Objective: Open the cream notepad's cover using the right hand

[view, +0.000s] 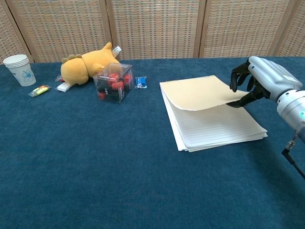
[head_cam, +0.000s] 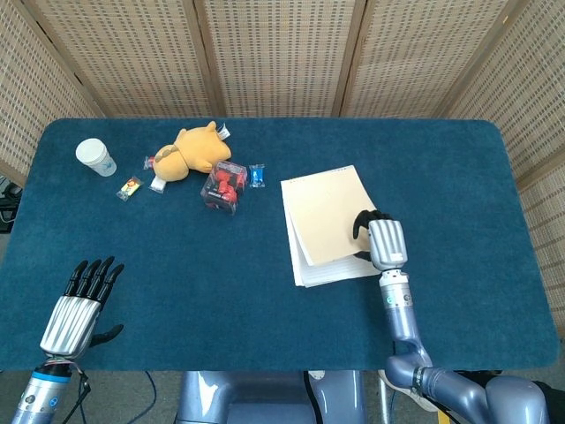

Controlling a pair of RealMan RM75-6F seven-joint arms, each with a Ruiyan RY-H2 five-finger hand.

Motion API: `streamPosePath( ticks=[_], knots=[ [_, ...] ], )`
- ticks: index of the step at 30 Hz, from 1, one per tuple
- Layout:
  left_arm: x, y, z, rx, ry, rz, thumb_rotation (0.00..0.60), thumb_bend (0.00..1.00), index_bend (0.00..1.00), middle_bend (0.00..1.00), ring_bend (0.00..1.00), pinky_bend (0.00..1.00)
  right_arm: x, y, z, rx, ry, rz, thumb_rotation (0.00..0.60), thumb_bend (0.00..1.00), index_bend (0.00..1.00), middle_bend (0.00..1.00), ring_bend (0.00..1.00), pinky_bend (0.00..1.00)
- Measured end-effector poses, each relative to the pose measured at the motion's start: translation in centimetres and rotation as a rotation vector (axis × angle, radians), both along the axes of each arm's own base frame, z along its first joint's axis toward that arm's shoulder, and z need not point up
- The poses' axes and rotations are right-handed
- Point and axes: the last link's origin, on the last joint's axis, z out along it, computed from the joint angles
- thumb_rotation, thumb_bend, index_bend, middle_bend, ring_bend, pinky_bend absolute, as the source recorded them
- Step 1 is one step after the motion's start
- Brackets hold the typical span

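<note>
The cream notepad [head_cam: 322, 216] lies flat on the blue table, right of centre. Its cover [view: 200, 93] is raised at the right corner, baring lined pages [view: 219, 129] underneath. My right hand [head_cam: 384, 240] is at that corner. In the chest view the right hand [view: 259, 83] does not yet pinch the cover's edge, fingers curled over the top and thumb under it. My left hand [head_cam: 79, 305] hovers near the front left edge, fingers spread and holding nothing.
At the back left are a paper cup [head_cam: 95, 156], a yellow plush toy [head_cam: 190, 150], a clear box of red pieces [head_cam: 224, 187], a small blue packet [head_cam: 257, 175] and a candy wrapper [head_cam: 130, 187]. Wicker screens stand behind the table.
</note>
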Motion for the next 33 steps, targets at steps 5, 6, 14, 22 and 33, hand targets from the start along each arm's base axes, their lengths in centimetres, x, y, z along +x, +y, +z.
streamPosePath(
  ticks=[5,6,14,22,33],
  knots=[
    [0.05,-0.05,-0.04,-0.001,0.001,-0.001,0.600,0.00,0.00,0.00,0.00,0.00,-0.13,0.06,-0.14,0.014,0.006,0.008,0.600,0.29,0.75,0.68,0.55,0.63],
    [0.05,-0.05,-0.04,-0.001,0.001,-0.001,0.600,0.00,0.00,0.00,0.00,0.00,-0.13,0.07,-0.17,0.016,0.007,0.010,0.600,0.29,0.75,0.69,0.55,0.64],
    [0.01,-0.01,-0.07,-0.004,0.001,0.000,0.600,0.00,0.00,0.00,0.00,0.00,-0.05,0.03,-0.14,0.007,0.011,0.024,0.600,0.32,0.76,0.71,0.58,0.67],
    [0.03,0.00,-0.15,-0.006,0.003,-0.001,0.600,0.00,0.00,0.00,0.00,0.00,0.06,0.08,0.36,-0.051,-0.029,0.051,0.600,0.49,0.78,0.72,0.59,0.68],
    [0.02,-0.01,-0.17,-0.007,0.004,0.000,0.600,0.00,0.00,0.00,0.00,0.00,-0.17,0.05,0.37,-0.066,-0.031,0.054,0.600,0.62,0.78,0.72,0.60,0.69]
  ],
)
